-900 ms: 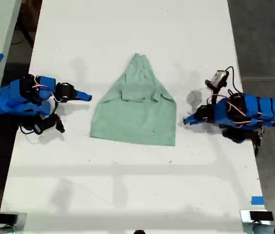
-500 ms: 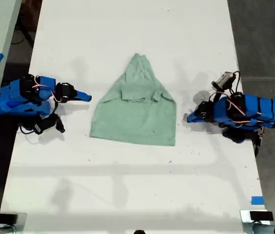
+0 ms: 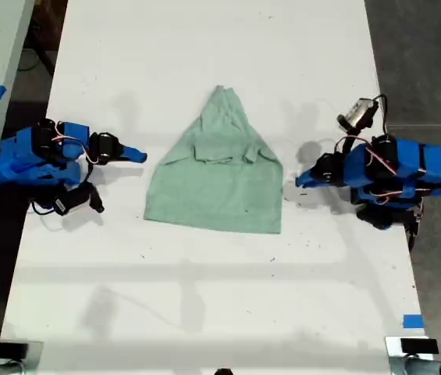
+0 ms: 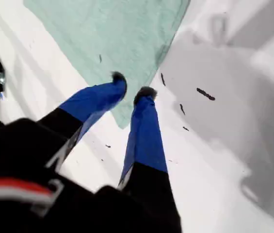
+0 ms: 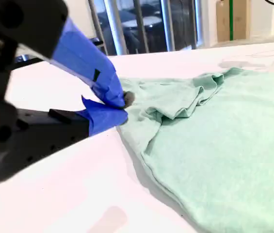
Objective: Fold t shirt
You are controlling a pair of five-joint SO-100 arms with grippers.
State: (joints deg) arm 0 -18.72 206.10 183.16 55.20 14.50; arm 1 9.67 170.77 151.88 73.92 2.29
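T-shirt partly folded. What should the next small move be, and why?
Probably lower my first gripper onto the near corner of the pale mint-green cloth t-shirt and close. Its jaws stand apart just above that corner, gripping nothing, while my second gripper rests shut beside the opposite edge.

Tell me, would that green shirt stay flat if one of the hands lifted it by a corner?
Probably not. The shirt looks thin and soft: its sleeves lie folded in with rumpled creases, so it would likely droop and hang. It also seems light, lying nearly flush with the table. Pushed, it would likely bunch up rather than slide whole.
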